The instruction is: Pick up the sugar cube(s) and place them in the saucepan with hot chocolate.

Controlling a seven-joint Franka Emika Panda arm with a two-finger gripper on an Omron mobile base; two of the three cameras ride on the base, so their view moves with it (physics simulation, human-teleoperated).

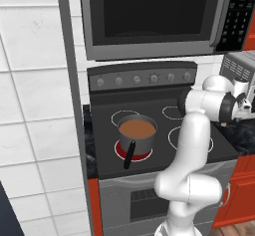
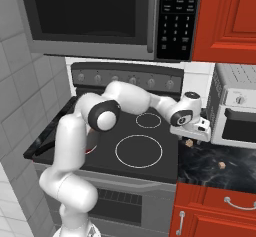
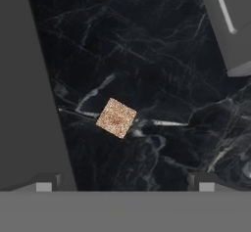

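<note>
A tan sugar cube [image 3: 116, 118] lies on the black marble counter [image 3: 147, 55], between and just ahead of my open gripper [image 3: 125, 186] in the hand view. From the right base view, the gripper [image 2: 189, 137] hangs directly above that cube [image 2: 188, 142], right of the stove. A second sugar cube [image 2: 221, 165] lies farther right, nearer the counter's front edge. The grey saucepan [image 1: 137, 133] with reddish-brown hot chocolate [image 1: 137, 128] stands on the front left burner, which glows red. Its black handle [image 1: 129, 154] points toward the front.
A toaster oven [image 2: 235, 106] stands on the counter close to the right of my hand; its corner [image 3: 230, 25] shows in the hand view. The stove's edge [image 3: 29, 104] borders the cube's left. A microwave [image 1: 149, 16] hangs overhead.
</note>
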